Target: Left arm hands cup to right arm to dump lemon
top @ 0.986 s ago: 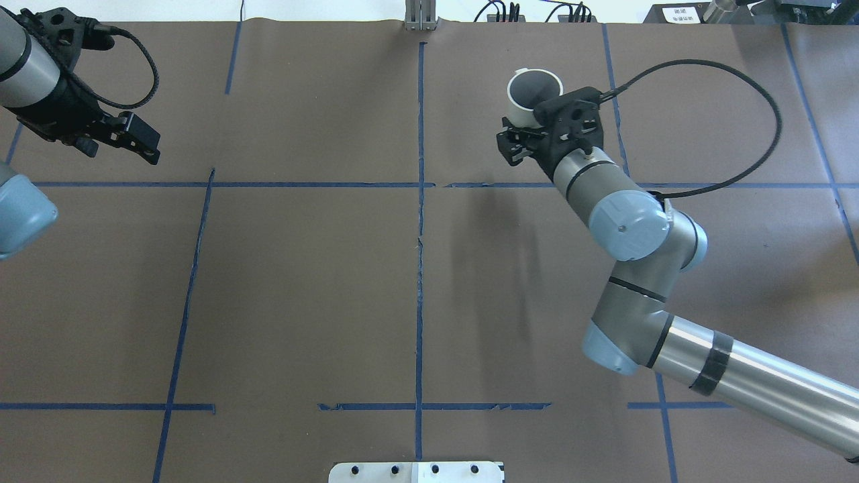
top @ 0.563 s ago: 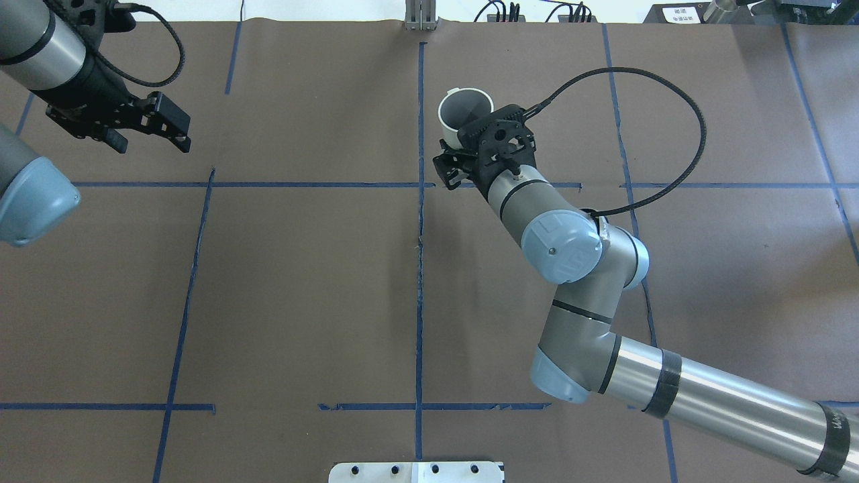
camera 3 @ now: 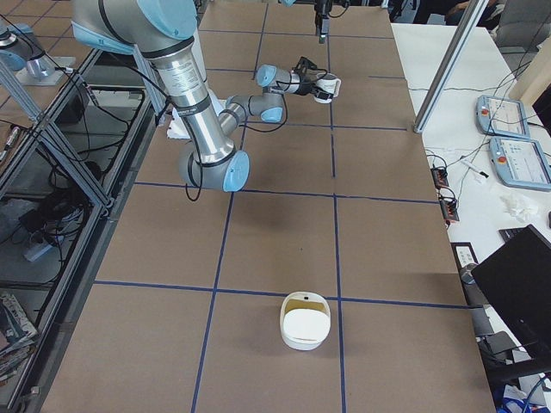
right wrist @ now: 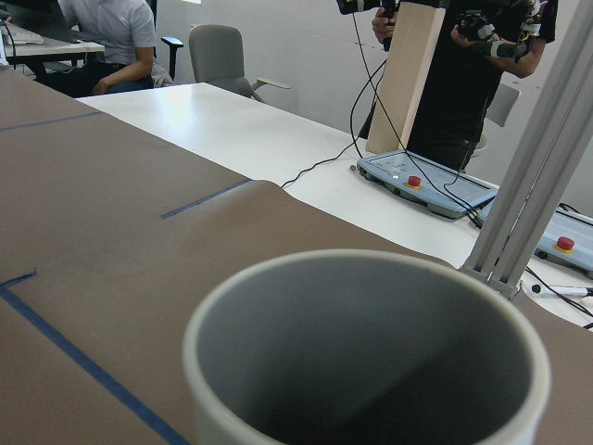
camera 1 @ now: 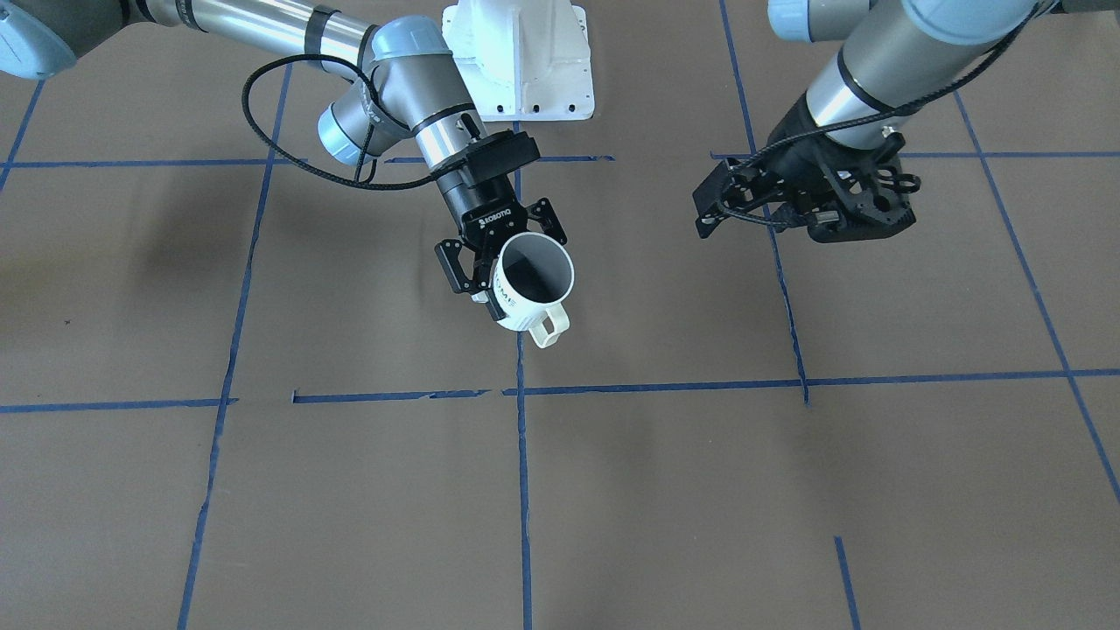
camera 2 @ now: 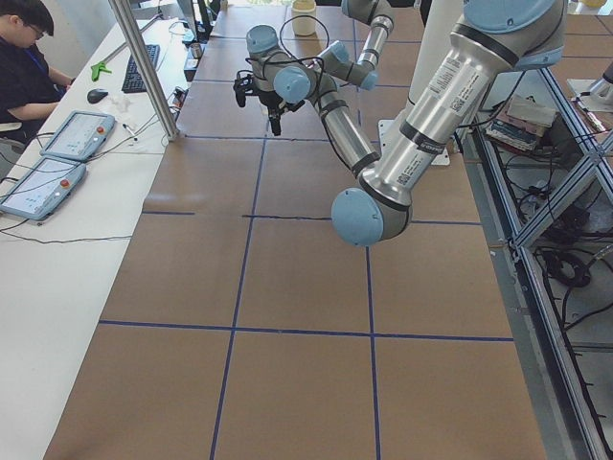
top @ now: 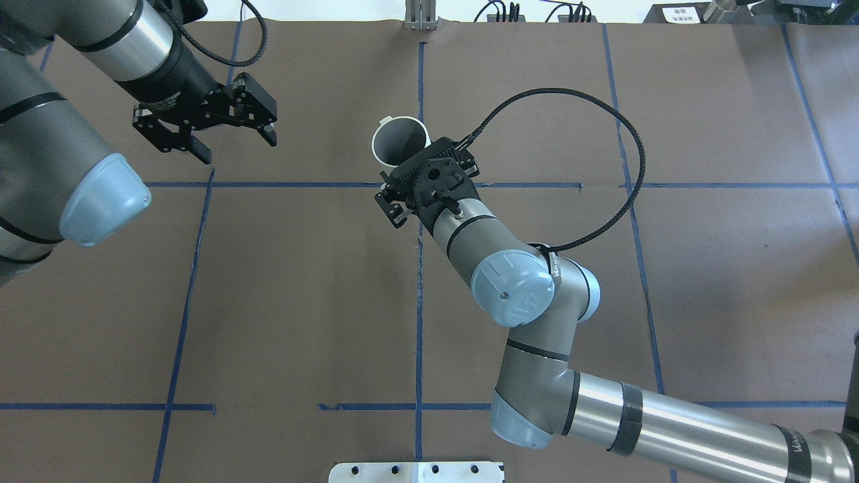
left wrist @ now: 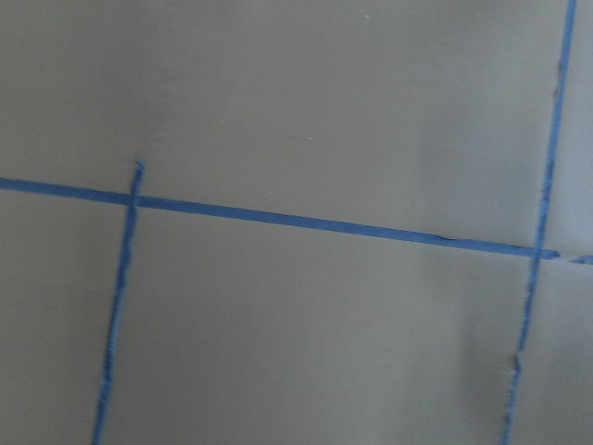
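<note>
My right gripper is shut on the side of the white cup and holds it tilted above the table's centre line. The cup's handle points away from the robot's base. The cup also shows from above under the right gripper, and in the right wrist view, where its grey inside looks empty. No lemon shows in any view. My left gripper is open and empty, off to the cup's left; from the front it hangs above the table.
A white lidded container stands on the table near the robot's right end. The white robot base plate is at the near edge. Blue tape lines cross the brown table. Operators and tablets are at a side table.
The right arm has carried the cup left, from the right half to the centre line. The left gripper has moved right, towards the cup, and stayed open.
</note>
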You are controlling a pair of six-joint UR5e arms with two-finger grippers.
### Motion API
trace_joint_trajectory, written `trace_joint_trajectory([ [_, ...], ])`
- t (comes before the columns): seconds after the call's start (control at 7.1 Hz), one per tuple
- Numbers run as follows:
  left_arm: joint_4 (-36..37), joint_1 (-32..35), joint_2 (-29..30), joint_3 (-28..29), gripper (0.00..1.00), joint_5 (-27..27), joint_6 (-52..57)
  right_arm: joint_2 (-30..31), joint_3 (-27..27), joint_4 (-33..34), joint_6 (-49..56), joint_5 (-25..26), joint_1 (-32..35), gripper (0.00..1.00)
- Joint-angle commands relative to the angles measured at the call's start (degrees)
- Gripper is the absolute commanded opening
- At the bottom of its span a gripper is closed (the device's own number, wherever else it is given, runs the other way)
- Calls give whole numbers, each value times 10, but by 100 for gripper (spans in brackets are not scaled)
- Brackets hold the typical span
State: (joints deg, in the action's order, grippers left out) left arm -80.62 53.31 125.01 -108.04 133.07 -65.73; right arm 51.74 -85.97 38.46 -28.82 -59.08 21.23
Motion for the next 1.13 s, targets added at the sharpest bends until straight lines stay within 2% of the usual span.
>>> trace_joint_trajectory([
  [0.0, -10, -15, 50, 33, 100, 0, -94, -16, 3, 4, 8, 27, -25, 2],
  [0.14, -10, -23, 71, 50, 100, 0, -143, -21, 2, 14, 9, 40, -32, 3],
  [0.42, -36, -41, 76, 57, 100, -1, -215, -24, 2, 24, 10, 55, -37, 7],
  [0.99, -38, -60, 77, 56, 100, -3, -211, -30, -1, 22, 7, 56, -37, 12],
])
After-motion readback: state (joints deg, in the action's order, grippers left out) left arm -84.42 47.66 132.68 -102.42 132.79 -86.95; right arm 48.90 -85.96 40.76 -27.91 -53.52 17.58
